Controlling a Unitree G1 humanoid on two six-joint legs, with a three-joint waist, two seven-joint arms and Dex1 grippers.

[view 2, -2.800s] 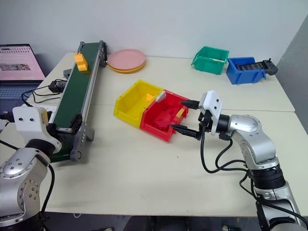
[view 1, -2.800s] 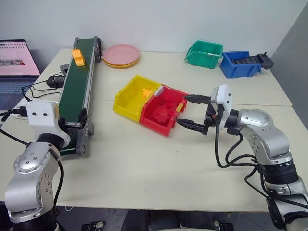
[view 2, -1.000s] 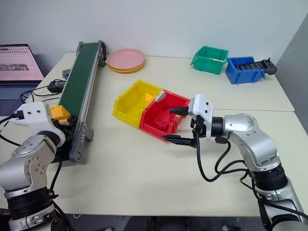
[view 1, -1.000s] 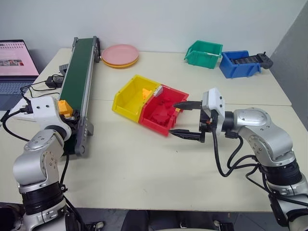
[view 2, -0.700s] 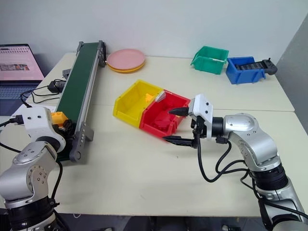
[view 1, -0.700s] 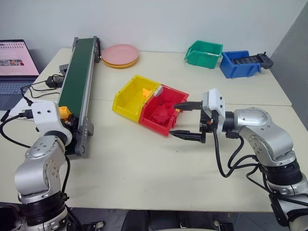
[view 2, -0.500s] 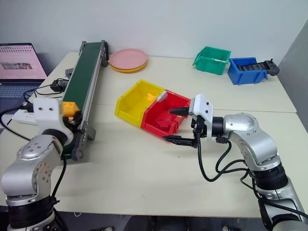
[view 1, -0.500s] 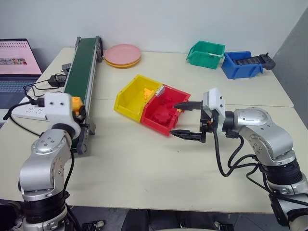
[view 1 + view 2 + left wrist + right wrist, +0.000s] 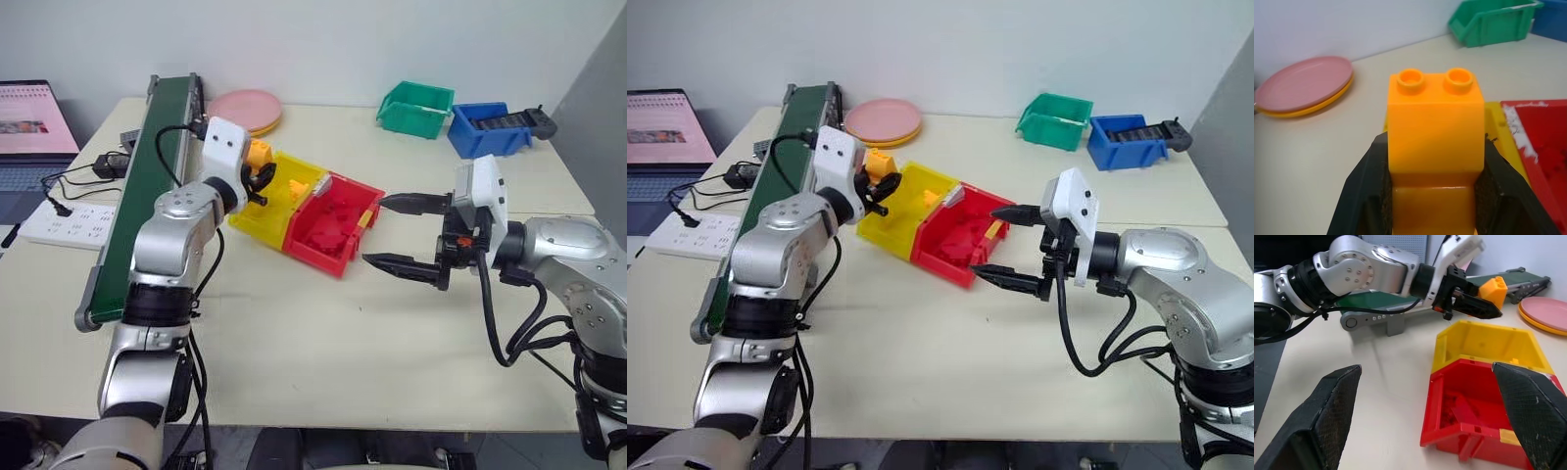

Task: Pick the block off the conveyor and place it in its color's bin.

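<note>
Left wrist view: the block (image 9: 1435, 127) is gripped between the left gripper (image 9: 263, 179) jaws, just over the bin (image 9: 257, 210) rim. It should be carried above the cavity before release. The right gripper (image 9: 409, 235) jaws are spread wide.

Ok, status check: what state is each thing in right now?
Block: clamped in the left gripper, off the belt, at the yellow bin's edge.
Right gripper: open, empty, beside the red bin.
Conveyor: nothing on its belt.
Yellow bin: holds a few yellow pieces.
Pink plates: stacked, bare.
</note>
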